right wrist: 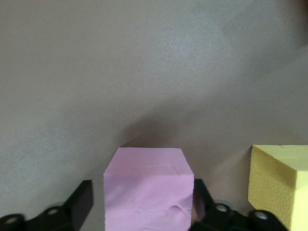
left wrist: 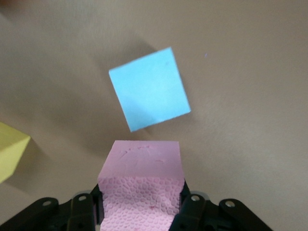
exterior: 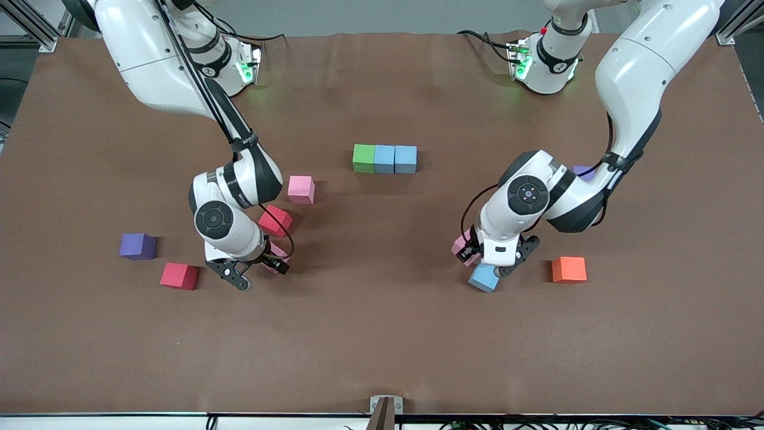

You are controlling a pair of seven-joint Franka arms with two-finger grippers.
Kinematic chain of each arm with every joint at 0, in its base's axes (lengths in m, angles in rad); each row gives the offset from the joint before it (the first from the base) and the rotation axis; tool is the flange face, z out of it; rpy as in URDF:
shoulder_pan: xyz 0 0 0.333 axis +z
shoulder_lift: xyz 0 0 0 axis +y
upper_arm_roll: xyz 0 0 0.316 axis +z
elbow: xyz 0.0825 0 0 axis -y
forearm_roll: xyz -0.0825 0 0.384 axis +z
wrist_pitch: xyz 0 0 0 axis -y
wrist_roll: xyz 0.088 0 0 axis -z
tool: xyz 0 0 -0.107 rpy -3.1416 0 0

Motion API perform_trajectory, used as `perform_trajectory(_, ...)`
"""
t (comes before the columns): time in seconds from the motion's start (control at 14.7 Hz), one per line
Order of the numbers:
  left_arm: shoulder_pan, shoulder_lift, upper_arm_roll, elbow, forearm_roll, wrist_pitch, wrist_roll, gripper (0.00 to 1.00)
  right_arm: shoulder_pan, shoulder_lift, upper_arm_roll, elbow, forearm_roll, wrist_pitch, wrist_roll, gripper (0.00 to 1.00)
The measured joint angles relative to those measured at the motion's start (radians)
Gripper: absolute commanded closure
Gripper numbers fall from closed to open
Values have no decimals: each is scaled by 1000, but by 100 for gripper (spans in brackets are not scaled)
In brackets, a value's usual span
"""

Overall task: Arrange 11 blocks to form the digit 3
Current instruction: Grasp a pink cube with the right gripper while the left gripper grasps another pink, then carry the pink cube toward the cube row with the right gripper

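Note:
A green block [exterior: 363,158] and two light blue blocks [exterior: 384,159] [exterior: 406,159] touch in a row at mid-table. My left gripper [exterior: 467,251] [left wrist: 142,197] is shut on a pink block [exterior: 463,246] [left wrist: 142,163], right beside a loose light blue block [exterior: 483,278] [left wrist: 150,89]. My right gripper [exterior: 276,261] [right wrist: 144,207] is open and straddles another pink block [exterior: 278,258] [right wrist: 147,187], with a gap at one finger. A yellow block [right wrist: 279,183] sits beside it, hidden in the front view. A third pink block [exterior: 301,189], two red blocks [exterior: 276,221] [exterior: 179,276] and an orange block [exterior: 569,269] lie loose.
One purple cube [exterior: 138,246] lies toward the right arm's end of the table. Another purple cube [exterior: 584,172] shows partly under the left arm. A yellow block [left wrist: 9,151] sits at the edge of the left wrist view.

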Motion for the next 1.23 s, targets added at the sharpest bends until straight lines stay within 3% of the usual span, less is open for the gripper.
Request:
perform_trajectory(0.14,0,-10,0,33,0,-39,41,72,0,4,0,0,0,0,0,44)
perform_trajectory(0.27,2,-24,0,45,0,-54,75,72,1,4,0,1,-1,0,-1,52)
perform_trajectory(0.82,11,-33,1,83,0,-141,141,73,9,3,5,131,0,-53,-38,55)
perform_trajectory(1.23,14,-33,2,115,0,-162,159,73,188,7,16,162,1,-79,-116,53)
